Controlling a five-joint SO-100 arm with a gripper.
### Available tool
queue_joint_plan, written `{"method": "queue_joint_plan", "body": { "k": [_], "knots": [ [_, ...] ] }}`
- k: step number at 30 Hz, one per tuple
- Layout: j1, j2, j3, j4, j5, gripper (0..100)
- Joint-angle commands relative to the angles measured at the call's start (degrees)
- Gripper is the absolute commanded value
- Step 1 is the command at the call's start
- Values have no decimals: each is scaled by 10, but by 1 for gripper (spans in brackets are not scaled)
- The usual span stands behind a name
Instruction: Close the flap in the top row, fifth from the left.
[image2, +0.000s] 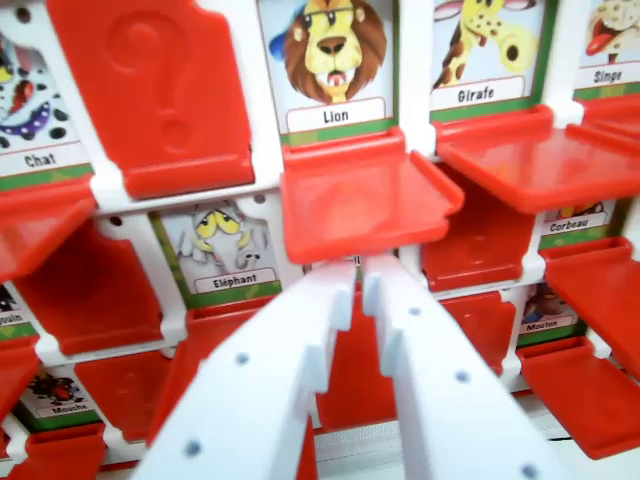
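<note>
The game board (410, 90) fills the whole wrist view, a white frame with rows of animal cards and red plastic flaps. Most flaps are open and stick out toward the camera like small shelves. One flap (160, 90), up and toward the wrist view's left from the gripper, stands closed and shows a raised question mark.

The gripper (362, 275) comes from the bottom of the view, white and printed, with small dark screws. Its two jaws stand narrow, with only a thin gap between them, and nothing is held.

Directly above and just beyond the fingertips is the Lion flap (365, 195), open under the Lion card (335, 60). From this close view the position in the row cannot be counted, but the gripper aims at this flap, so it is probably the task's flap. Its long axis runs side to side, across the direction of the jaws, and its free front edge hangs just over the tips. If the tips already touch the edge, the picture does not show it clearly.

Toward the wrist view's right are the Girafe card (490, 50) and its open flap (535, 165). Below the Lion flap and to the left sits the small Eléphant card (225, 245).

The coming move probably needs a push up from under the front edge, so the flap turns on its rear hinge.
</note>
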Motion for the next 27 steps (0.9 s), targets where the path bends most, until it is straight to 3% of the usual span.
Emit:
{"method": "queue_joint_plan", "body": {
  "k": [1,27],
  "knots": [
    [0,4,-79,-17,3,0],
    [3,-59,-178,-7,-2,0]
  ]
}}
